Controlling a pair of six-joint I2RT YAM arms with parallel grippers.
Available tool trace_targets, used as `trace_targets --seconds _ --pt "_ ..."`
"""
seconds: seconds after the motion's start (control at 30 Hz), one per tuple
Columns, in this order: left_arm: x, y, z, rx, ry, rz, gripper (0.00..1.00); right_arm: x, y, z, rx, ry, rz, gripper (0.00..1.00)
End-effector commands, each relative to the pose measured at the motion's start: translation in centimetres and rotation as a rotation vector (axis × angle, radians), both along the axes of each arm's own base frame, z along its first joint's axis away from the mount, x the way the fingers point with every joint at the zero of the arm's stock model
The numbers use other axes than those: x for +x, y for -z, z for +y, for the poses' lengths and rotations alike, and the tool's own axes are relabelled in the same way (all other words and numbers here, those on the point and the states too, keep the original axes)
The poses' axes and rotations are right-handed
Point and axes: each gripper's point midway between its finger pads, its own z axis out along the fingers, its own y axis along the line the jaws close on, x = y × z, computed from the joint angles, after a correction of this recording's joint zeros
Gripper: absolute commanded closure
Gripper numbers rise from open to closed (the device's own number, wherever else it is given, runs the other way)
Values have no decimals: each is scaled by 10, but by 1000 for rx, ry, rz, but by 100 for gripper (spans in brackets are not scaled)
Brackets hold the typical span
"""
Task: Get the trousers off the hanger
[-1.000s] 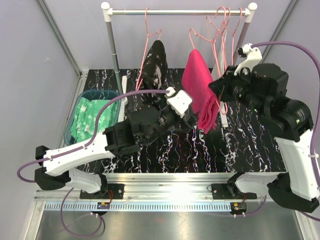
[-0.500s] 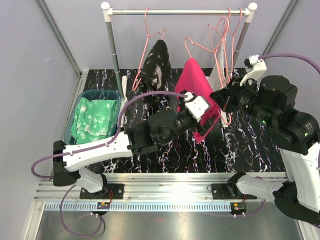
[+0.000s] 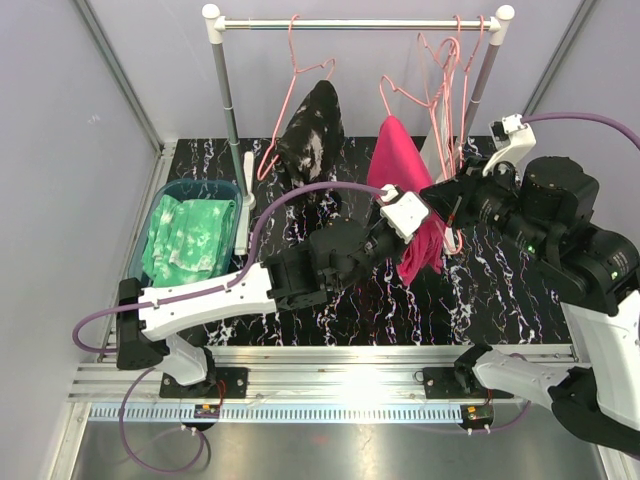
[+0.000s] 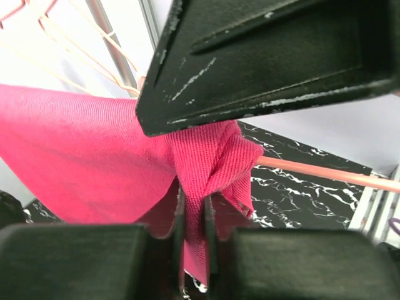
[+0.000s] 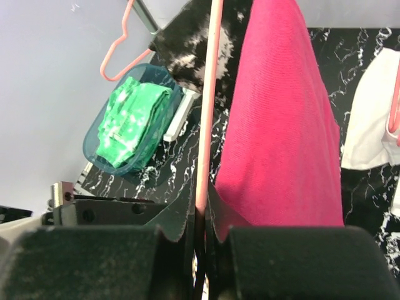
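Note:
The magenta pink trousers point(image 3: 400, 160) hang folded over a pink wire hanger point(image 3: 385, 92) held off the rail. My left gripper point(image 3: 427, 238) is shut on a bunched fold of that pink cloth point(image 4: 206, 162), which runs down between its fingers point(image 4: 194, 212). My right gripper point(image 3: 449, 214) is shut on the hanger's thin pink rod point(image 5: 209, 94), just right of the pink trousers point(image 5: 281, 125). Black white-speckled trousers point(image 3: 308, 135) hang on another hanger to the left. The mint green trousers point(image 3: 185, 235) lie in a teal bin.
The teal bin point(image 3: 143, 240) stands at the left of the black marbled table. The rail point(image 3: 355, 23) rests on two posts, with several bare pink hangers point(image 3: 440, 60) at its right end. A white cloth point(image 5: 369, 131) hangs by the right post.
My left arm has swung right to the pink trousers and its jaws have shut on the cloth. The hanger and right gripper have shifted slightly toward the front.

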Motion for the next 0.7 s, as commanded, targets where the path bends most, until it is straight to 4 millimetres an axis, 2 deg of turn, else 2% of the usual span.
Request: trace_targets --seconds 0.0,0.07,0.13,0.17,0.23,0.37,0.43,0.57,0.67 --pt "6 -43 15 -117 -54 -16 100 -1 -58 -10 116 31 -221 100" --pt "6 -43 18 -110 -59 -14 97 4 -48 -13 92 60 -210 100" --pt "2 -48 21 -116 -39 -18 85 8 -42 -13 74 69 -203 100" --pt "0 -48 22 -113 -30 -20 93 10 -37 -12 64 73 -193 100" --pt "-2 -54 25 -120 -25 -20 100 13 -30 -11 53 75 -184 100" --pt "-6 -58 28 -117 -4 -23 100 20 -23 -10 34 91 -173 100" --pt "-9 -58 27 -107 15 -31 93 21 -22 -8 30 86 -169 100" --pt "-8 -52 25 -83 14 -35 88 20 -23 -6 34 74 -168 100" --pt "-9 -48 22 -60 27 -35 80 20 -25 -8 30 79 -172 100"
